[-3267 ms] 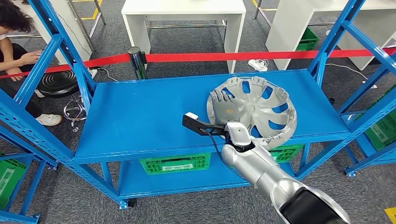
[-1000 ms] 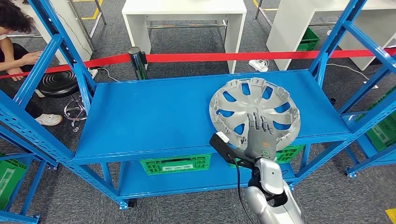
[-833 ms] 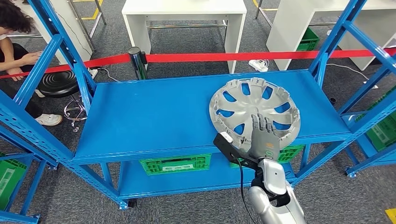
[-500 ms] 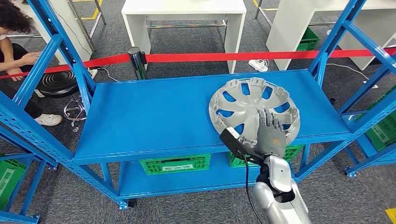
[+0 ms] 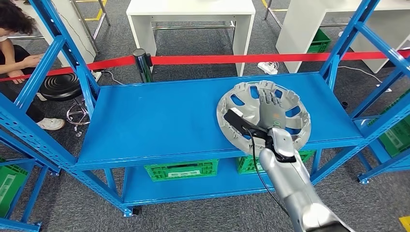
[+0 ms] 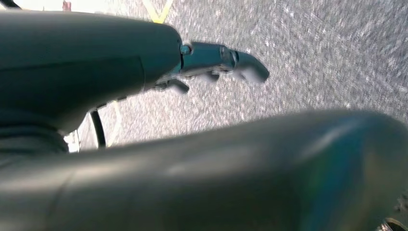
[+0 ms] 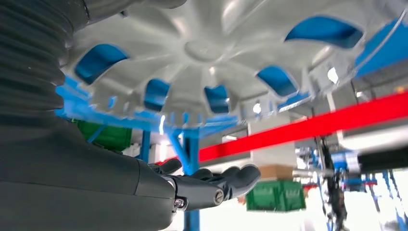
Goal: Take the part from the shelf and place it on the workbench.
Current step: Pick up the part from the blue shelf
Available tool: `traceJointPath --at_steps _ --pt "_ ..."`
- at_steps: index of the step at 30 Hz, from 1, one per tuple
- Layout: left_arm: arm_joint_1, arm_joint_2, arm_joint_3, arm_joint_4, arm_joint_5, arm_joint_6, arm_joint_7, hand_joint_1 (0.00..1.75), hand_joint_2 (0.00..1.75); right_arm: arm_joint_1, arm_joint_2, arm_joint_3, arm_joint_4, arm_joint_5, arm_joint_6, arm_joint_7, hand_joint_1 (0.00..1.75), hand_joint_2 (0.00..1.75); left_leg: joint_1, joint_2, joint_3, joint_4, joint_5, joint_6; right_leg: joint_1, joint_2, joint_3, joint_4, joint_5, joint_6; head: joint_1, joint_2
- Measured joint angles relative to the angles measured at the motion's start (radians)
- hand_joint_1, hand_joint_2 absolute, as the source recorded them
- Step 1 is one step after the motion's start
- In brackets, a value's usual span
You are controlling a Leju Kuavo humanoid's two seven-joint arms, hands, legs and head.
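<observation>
1. Far left: a person (image 5: 14,29) crouches beside a black stool (image 5: 60,87), both behind the blue shelf frame (image 5: 51,63).
2. A red barrier tape (image 5: 232,59) runs across behind the shelf, fixed to one black post (image 5: 141,63); two white tables (image 5: 191,14) stand beyond it.
3. The lower tier holds two green crates (image 5: 181,170).
4. One silver wheel cover (image 5: 241,108) lies flat on the right half of the top shelf deck (image 5: 154,121), near its front edge.
5. Right hand (image 5: 267,102) is spread flat over the cover's centre, fingers (image 7: 226,179) extended and apart, gripping nothing; cannot tell whether they touch it.
6. Left hand (image 6: 219,65) hangs over grey carpet, fingers loosely extended, holding nothing.
</observation>
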Motion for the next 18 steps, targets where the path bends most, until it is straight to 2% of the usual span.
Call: traceJointPath --at_steps 5,10,14,18 --pt "0.0 0.0 0.0 0.0 0.0 0.002 0.002 0.0 0.0 -0.1 0.032 0.026 0.169 -0.02 -0.006 -0.029 0.0 1.75 0.0 -0.001 0.0 0.0 0.0 0.0 0.0 -0.001 0.0 0.0 0.0 0.0 0.0 0.0" --pt "0.002 0.0 0.0 0.001 0.0 0.002 0.003 0.0 0.0 -0.132 0.064 0.066 0.229 -0.04 -0.019 -0.062 0.0 1.75 0.0 -0.001 0.0 0.0 0.0 0.0 0.0 -0.001 0.0 0.001 -0.001 -0.001 0.0 0.0" --pt "0.004 0.0 0.001 0.001 -0.001 0.002 0.001 0.0 0.0 -0.127 0.08 0.125 0.192 -0.073 -0.041 -0.074 0.0 1.75 0.0 -0.001 0.0 0.0 0.0 0.0 0.0 -0.001 -0.001 0.001 -0.001 -0.001 0.0 0.0" --pt "0.006 0.0 0.003 0.001 0.0 0.003 -0.003 0.0 0.0 -0.101 0.081 0.206 0.063 -0.126 -0.021 -0.06 0.0 1.75 0.0 -0.001 0.0 0.0 0.0 0.0 0.0 0.0 -0.001 0.001 -0.001 -0.001 0.0 0.0"
